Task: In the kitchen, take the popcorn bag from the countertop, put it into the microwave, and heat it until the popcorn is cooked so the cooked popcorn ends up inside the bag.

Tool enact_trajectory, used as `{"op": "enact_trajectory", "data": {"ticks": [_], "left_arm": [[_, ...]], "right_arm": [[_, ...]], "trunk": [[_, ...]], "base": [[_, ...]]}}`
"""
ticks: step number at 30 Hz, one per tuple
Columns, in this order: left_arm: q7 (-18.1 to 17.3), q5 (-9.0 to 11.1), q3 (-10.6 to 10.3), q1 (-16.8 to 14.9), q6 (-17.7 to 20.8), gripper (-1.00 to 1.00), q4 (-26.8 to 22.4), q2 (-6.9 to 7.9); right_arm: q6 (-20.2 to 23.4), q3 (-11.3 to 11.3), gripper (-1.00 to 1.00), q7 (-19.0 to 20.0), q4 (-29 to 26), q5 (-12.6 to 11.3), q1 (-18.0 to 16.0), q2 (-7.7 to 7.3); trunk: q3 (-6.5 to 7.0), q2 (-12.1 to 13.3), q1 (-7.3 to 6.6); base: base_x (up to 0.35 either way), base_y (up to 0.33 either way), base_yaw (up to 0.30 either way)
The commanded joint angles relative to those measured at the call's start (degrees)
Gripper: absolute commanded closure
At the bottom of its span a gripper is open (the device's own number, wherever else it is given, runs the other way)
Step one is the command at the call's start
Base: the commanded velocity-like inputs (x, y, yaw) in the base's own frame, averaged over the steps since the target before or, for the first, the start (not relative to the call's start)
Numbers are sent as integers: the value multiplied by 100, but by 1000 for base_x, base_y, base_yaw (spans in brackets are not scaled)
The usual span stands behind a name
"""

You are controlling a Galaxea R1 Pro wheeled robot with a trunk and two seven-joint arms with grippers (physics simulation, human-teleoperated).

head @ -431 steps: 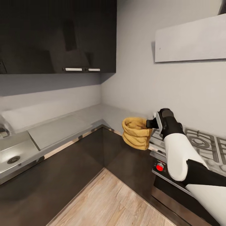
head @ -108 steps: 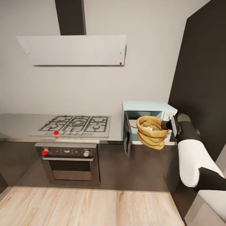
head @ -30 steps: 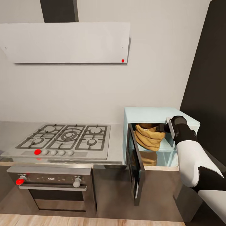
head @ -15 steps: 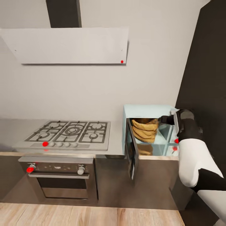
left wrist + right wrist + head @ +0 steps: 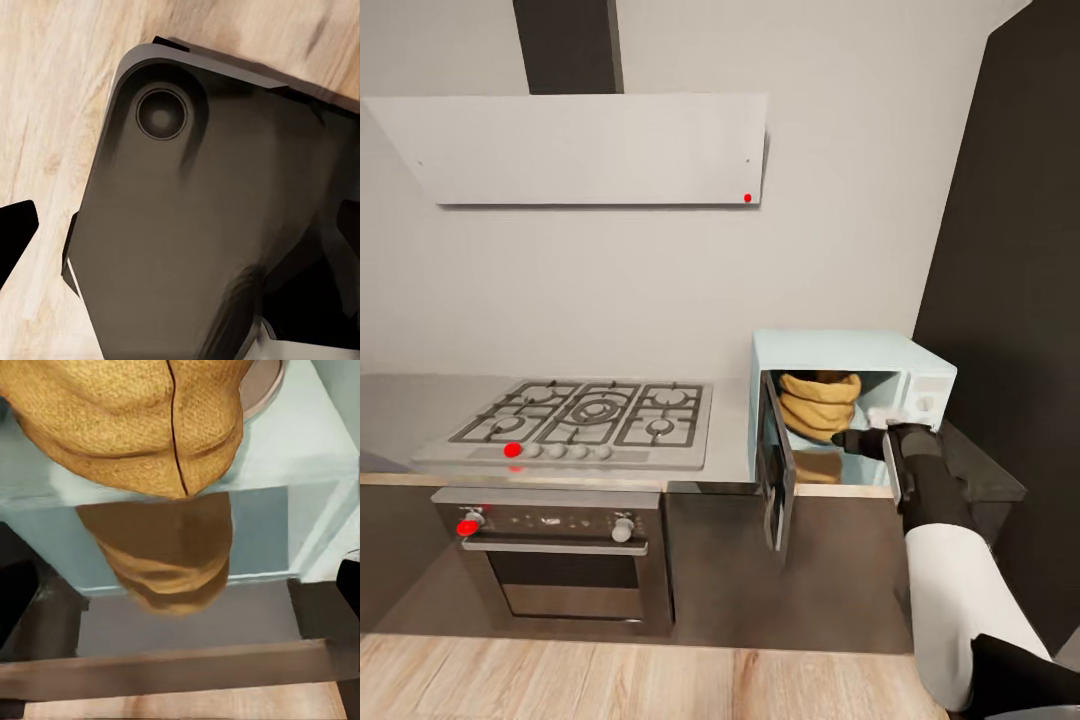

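The golden-brown popcorn bag (image 5: 818, 402) stands upright inside the pale mint-blue microwave (image 5: 920, 372), with its reflection on the glossy cavity floor below it. The microwave's dark glass door (image 5: 775, 478) hangs open to the left. My right gripper (image 5: 847, 440) is open just in front of the cavity mouth, below and clear of the bag, with nothing between its fingers. In the right wrist view the popcorn bag (image 5: 135, 427) is ahead of the right gripper (image 5: 180, 589). The popcorn is hidden inside the bag. My left gripper (image 5: 180, 232) hangs open over the robot's base.
The grey countertop (image 5: 728, 455) carries a gas hob (image 5: 585, 415) left of the microwave, above a steel oven (image 5: 555, 560). A range hood (image 5: 580, 150) hangs overhead. A tall dark cabinet (image 5: 1015, 280) stands close on the right. Wooden floor (image 5: 610, 680) lies below.
My right gripper has let go of the bag's rim and dropped back out of the microwave. The bag stays inside. The head view has shifted slightly.
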Motion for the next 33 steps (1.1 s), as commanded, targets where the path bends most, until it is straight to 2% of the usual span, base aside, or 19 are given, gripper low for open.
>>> {"op": "enact_trajectory", "data": {"ticks": [1, 4, 7, 9, 15, 18, 20, 24, 33], "left_arm": [[5, -5, 44, -1, -11, -100, -3, -2], [5, -6, 51, -1, -13, -100, -3, -2], [5, -5, 52, -1, -15, -100, -3, -2], [5, -5, 52, -1, -15, -100, -3, -2], [5, -5, 51, -1, -14, -100, -3, -2], [5, -5, 45, -1, -12, -100, -3, -2], [5, -5, 37, -1, -12, -100, -3, 2], [5, -5, 35, -1, -11, -100, -3, 6], [5, -5, 40, -1, -11, -100, -3, -1]], "right_arm": [[-22, -20, -100, 136, -7, 65, 29, 43], [-810, -21, -100, 326, 5, 55, 279, 158], [-2169, -32, -100, 297, 37, 39, 607, 348], [-2554, -54, -100, 298, 146, 36, 676, 382], [-2824, -135, -100, 345, 234, 4, 708, 377], [-2875, -529, -100, 312, 237, 0, 709, 371], [-3004, -619, -100, 339, 239, -6, 709, 373], [-3165, -656, -100, 345, 260, -9, 709, 370], [-3180, -660, -100, 352, 269, -9, 709, 360]], "trunk": [[-6, -4, 0], [-6, -4, 0], [-6, -4, 0], [-6, -4, 0], [-6, -4, 0], [-6, -4, 0], [-6, -4, 0], [-6, -4, 0], [-6, -4, 0]], "base": [[0, 0, 0], [0, 0, 0], [0, 0, 0], [0, 0, 0], [0, 0, 0], [0, 0, 0], [84, 0, 0], [250, 0, 0], [298, 0, 0]]}}
